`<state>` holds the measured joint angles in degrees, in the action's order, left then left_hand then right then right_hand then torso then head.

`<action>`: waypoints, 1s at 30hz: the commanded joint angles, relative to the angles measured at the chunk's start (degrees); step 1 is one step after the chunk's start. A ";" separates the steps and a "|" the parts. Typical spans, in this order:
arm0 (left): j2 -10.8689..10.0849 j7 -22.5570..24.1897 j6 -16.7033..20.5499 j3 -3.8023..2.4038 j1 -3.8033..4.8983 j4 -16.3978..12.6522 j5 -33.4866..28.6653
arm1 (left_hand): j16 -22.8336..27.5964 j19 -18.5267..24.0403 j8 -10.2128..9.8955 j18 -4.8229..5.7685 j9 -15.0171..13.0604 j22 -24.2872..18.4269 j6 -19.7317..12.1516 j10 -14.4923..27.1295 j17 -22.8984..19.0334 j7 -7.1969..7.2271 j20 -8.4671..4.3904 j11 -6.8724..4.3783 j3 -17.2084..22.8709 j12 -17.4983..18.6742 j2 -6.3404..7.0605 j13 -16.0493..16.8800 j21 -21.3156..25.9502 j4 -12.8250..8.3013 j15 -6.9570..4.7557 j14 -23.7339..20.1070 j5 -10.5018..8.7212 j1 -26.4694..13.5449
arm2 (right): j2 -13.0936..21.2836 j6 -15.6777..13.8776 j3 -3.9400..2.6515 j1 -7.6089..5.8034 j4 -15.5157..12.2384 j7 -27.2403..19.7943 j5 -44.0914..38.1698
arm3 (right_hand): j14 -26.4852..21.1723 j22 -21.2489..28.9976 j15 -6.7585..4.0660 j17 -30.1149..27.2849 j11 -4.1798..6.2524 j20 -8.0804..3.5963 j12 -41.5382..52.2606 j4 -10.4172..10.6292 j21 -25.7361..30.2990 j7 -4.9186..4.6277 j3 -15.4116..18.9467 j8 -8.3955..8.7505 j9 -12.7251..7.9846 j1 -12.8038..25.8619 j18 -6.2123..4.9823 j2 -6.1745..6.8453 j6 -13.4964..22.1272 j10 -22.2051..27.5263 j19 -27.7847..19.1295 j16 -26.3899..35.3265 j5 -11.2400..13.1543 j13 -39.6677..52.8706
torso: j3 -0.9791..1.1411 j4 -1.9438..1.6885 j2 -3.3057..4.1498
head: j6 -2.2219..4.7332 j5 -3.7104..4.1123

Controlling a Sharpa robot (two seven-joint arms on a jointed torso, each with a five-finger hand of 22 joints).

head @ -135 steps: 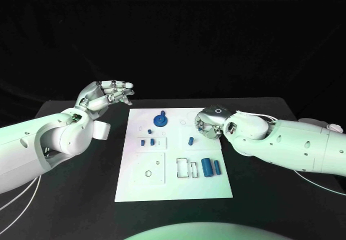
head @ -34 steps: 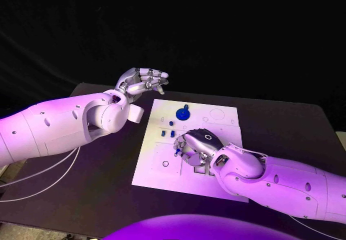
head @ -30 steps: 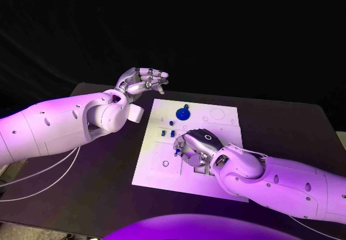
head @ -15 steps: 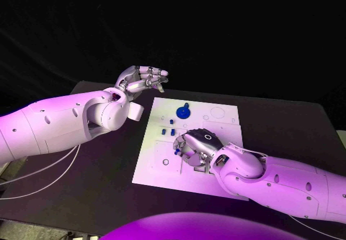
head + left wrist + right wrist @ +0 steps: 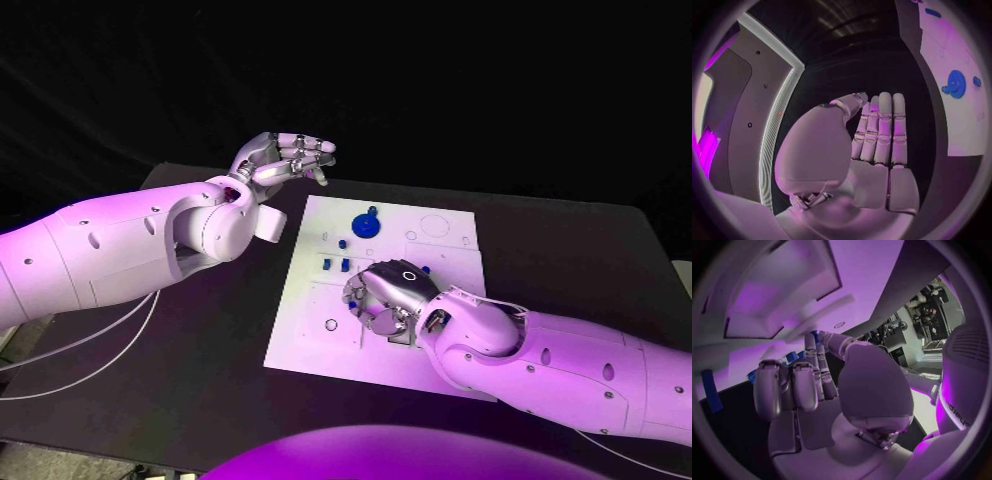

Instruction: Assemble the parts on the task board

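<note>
From the head camera: the task board [image 5: 433, 228] lies in the middle of the black table [image 5: 577, 250]. A round blue part [image 5: 368, 225] sits near the board's far edge, small blue parts [image 5: 335, 264] just nearer. The right hand [image 5: 387, 298] is low over the board's middle, fingers curled downward; whether it grips anything, I cannot tell. The left hand [image 5: 284, 160] hovers off the board's far left corner, fingers curled in, holding nothing.

Left wrist camera: left hand [image 5: 873, 145], fingers together and straight, round blue part [image 5: 956, 84] on the board [image 5: 954, 120] beyond.

Right wrist camera: right hand [image 5: 811, 390], fingers bent toward the board [image 5: 817, 305], a blue part [image 5: 711, 391] close by, possibly another at the fingertips.
</note>
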<state>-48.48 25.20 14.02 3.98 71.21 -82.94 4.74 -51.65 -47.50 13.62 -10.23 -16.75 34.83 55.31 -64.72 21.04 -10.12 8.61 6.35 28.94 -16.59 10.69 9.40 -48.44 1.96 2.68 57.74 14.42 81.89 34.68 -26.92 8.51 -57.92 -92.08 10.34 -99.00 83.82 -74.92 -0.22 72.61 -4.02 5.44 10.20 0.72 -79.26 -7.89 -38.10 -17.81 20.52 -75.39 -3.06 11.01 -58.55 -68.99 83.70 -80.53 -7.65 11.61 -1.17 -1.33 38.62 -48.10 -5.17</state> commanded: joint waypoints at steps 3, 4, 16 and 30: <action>0.11 0.05 -0.68 -0.06 0.08 -0.05 0.19 | 0.30 0.13 0.12 -0.10 0.07 0.08 0.11 0.58 -0.05 -0.41 -0.20 0.00 -0.06 -0.24 -0.13 0.05 -0.20 -0.16 -0.06 0.33 0.28 -0.03 | -0.32 4.14 0.26 0.17 0.21 1.26 -2.42 | 2.80 -9.61 -0.25 -0.09 0.03 -0.01 -0.37 0.00 0.35 -0.09 0.25 -0.05 0.08 0.76 0.47 0.02 0.26 0.22 1.03 0.23 0.28 -0.08 | -0.02 0.05 0.00 | -0.07 -0.04; 0.12 0.03 -0.70 -0.06 0.08 -0.04 0.19 | 0.30 0.13 0.12 -0.10 0.07 0.08 0.11 0.58 -0.05 -0.41 -0.20 0.00 -0.06 -0.24 -0.13 0.05 -0.20 -0.16 -0.06 0.33 0.28 -0.03 | -0.33 4.21 0.27 0.17 0.22 1.29 -2.48 | 2.80 -9.61 -0.25 -0.09 0.03 -0.01 -0.37 0.00 0.35 -0.09 0.25 -0.05 0.08 0.76 0.47 0.02 0.26 0.22 1.03 0.23 0.28 -0.08 | -0.02 0.07 0.00 | -0.08 -0.05; 0.09 -0.27 -0.90 -0.06 0.08 -0.02 0.22 | 0.30 0.13 0.12 -0.10 0.07 0.08 0.11 0.58 -0.05 -0.41 -0.20 0.00 -0.06 -0.24 -0.13 0.05 -0.20 -0.16 -0.06 0.33 0.28 -0.03 | -0.18 3.23 0.34 0.17 0.18 1.36 -2.84 | 2.57 -8.87 0.62 -0.77 -1.07 0.46 -2.02 0.09 2.01 -1.43 0.59 1.86 -0.65 1.79 0.17 1.01 3.58 2.97 0.24 0.59 -0.04 -0.85 | -0.02 0.09 -0.08 | 0.00 0.09; -0.30 -0.65 -0.97 -0.06 0.08 0.02 0.23 | 0.46 0.28 0.08 -0.08 0.15 0.20 0.05 0.69 -0.10 -0.48 -0.17 0.07 -0.04 -0.24 -0.21 0.04 -0.27 -0.21 0.00 0.37 0.26 -0.12 | 4.01 -3.77 -0.13 -0.14 -3.81 0.80 -2.77 | 1.56 -6.43 1.77 -3.82 -2.46 1.74 -2.18 -0.47 7.18 -2.33 2.20 2.90 -1.07 2.48 -0.93 2.92 6.14 7.81 -2.12 2.41 -1.20 -1.60 | 0.02 0.16 -0.15 | 0.60 0.84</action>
<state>-48.81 24.54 13.89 3.98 71.22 -82.86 4.80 -51.40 -47.50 13.62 -10.23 -16.66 34.96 55.31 -64.29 20.99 -10.12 8.61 6.34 28.94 -16.59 10.69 9.39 -48.43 1.97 2.68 57.74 14.42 81.89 38.34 -27.99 8.48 -57.95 -95.25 11.07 -101.11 84.02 -74.95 1.03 68.80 -6.52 7.18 7.64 0.27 -71.99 -10.34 -36.19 -14.99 19.39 -73.07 -3.06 13.51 -52.49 -61.65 81.73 -78.22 -8.65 9.96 -1.17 -1.22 38.51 -47.60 -4.41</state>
